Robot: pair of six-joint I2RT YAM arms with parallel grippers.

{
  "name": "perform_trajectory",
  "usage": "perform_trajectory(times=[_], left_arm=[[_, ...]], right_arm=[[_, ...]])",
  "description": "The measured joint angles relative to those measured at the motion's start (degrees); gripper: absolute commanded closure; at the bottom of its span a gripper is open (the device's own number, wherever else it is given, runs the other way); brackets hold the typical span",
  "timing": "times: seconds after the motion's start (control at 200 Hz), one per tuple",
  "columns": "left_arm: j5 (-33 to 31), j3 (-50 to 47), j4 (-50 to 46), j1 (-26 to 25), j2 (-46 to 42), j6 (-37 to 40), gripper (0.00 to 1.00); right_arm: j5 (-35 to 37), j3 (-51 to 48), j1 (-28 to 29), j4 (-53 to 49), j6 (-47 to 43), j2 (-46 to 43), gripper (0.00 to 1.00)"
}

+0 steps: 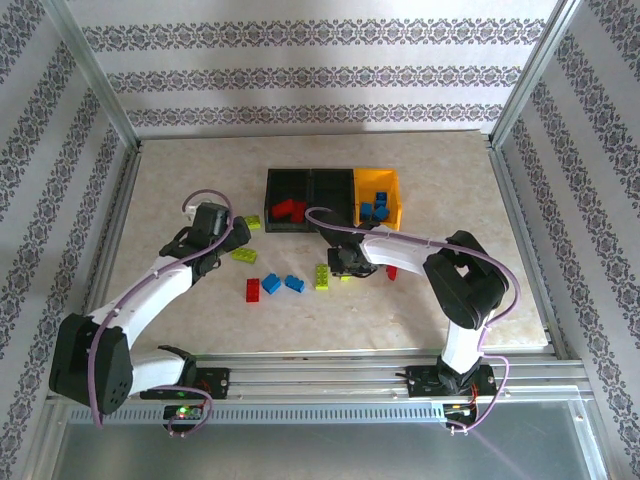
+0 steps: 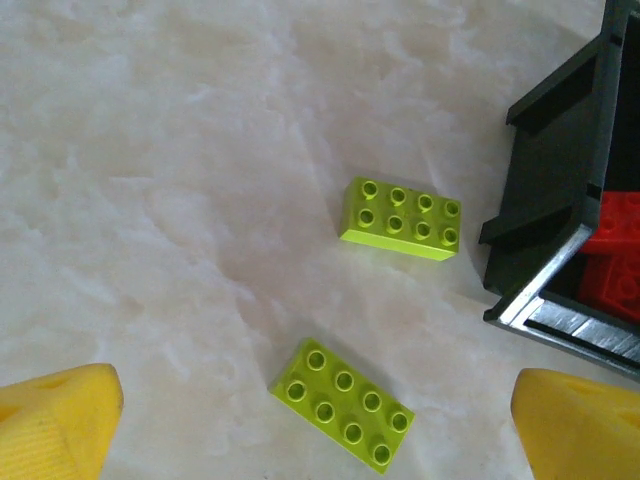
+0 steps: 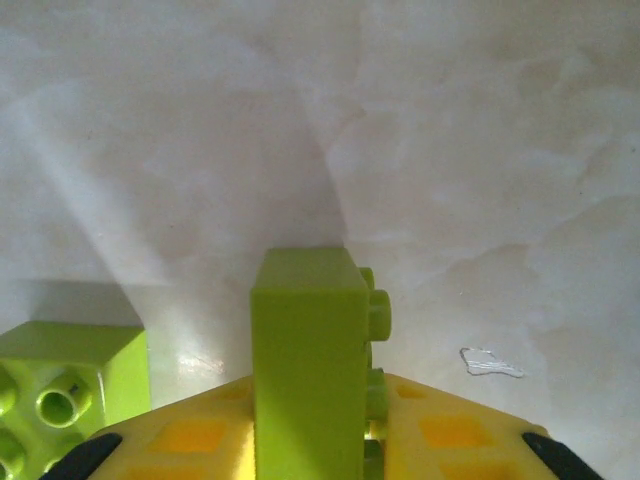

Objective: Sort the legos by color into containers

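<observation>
1. The right gripper point(image 3: 315, 445) is clamped on a lime green studded plastic brick point(image 3: 308, 340). Its yellow fingers point(image 3: 200, 440) press on two sides of the brick, which stands on edge with its studs to the right in the wrist view. Whether it touches the beige marbled tabletop point(image 1: 200, 170), I cannot tell.
2. In the top view, this gripper is just in front of the row of containers point(image 1: 310, 173), near its middle.
3. A neighbour lime brick point(image 3: 60, 385) lies just beside the closed fingers, on their left in the wrist view.
4. The left gripper point(image 2: 318, 425) has its jaws wide apart and holds nothing. It hangs over the table, left of the containers.
5. Under it lie two lime bricks, apart from each other: the far lime brick point(image 2: 400, 218) is near the corner of the left black plastic bin point(image 2: 545, 190), and the near lime brick point(image 2: 345, 415) lies between the fingertips.
6. The left black bin holds red bricks point(image 1: 291, 210). The yellow-orange plastic bin point(image 1: 395, 215), at the right end, holds blue bricks point(image 1: 375, 208).
7. Loose on the table in front are a red brick point(image 1: 253, 290), two blue bricks point(image 1: 271, 284) point(image 1: 294, 283), and another red brick point(image 1: 391, 272).
</observation>
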Motion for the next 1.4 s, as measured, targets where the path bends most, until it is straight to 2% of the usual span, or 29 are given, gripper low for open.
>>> perform_trajectory(times=[0.37,0.759,1.049,1.399], left_arm=[[3.3,-1.01,2.54,1.86,-0.74,-1.31,0.0],[5.05,-1.27,3.32,2.84,-0.74,-1.6,0.0],[6.01,-1.29,3.34,3.39,-0.72,-1.92,0.0],[7.06,-1.29,3.34,4.09,-0.7,-2.36,0.0]], right_arm=[[0.63,3.23,0.02,-0.72,-0.5,-0.02,0.8],[5.49,17.92,-0.81,-2.99,-6.45,0.55,0.8],[7.72,29.27,-5.14,-4.0,-11.96,7.45,0.79],[9.07,35.21,-8.04,-5.38,-15.93,14.78,0.78]])
